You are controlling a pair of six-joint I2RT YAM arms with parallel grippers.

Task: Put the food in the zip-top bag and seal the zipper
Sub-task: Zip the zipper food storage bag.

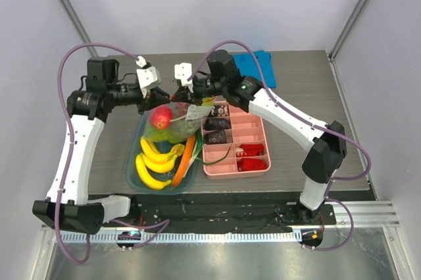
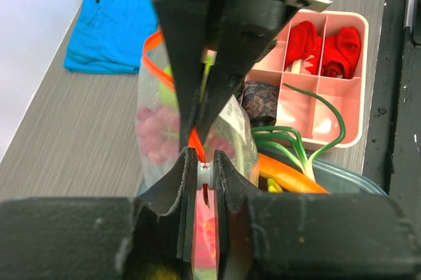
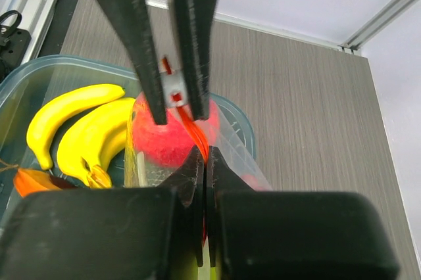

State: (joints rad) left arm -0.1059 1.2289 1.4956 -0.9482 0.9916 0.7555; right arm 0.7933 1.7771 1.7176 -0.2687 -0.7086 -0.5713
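Pinching the zipper (image 2: 195, 140) with left pincer (image 2: 200, 162) and right pincer (image 3: 204, 155) alike, holding the bag (image 1: 172, 127), fruit (image 1: 160, 117) inside, just above the bin (image 1: 133, 162). Could lose the thin strip or leave gaps unsealed through uneven sliding.

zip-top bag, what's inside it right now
A red fruit, grapes and something green show through the zip-top bag. The left gripper and right gripper, shut on the zipper, cover the rest.

a robotics lab test cell: plain white panels (image 1: 197, 4) framed by aluminium struts (image 1: 354, 16) enclose a grey wood-grain table (image 1: 309, 89); the left arm (image 1: 75, 155) and right arm (image 1: 289, 119) stand bolted to a black base rail (image 1: 217, 213), trailing purple cables (image 1: 66, 70), with toy bananas (image 1: 152, 162) in a teal bin (image 1: 131, 165) beside a pink compartment tray (image 1: 237, 173).
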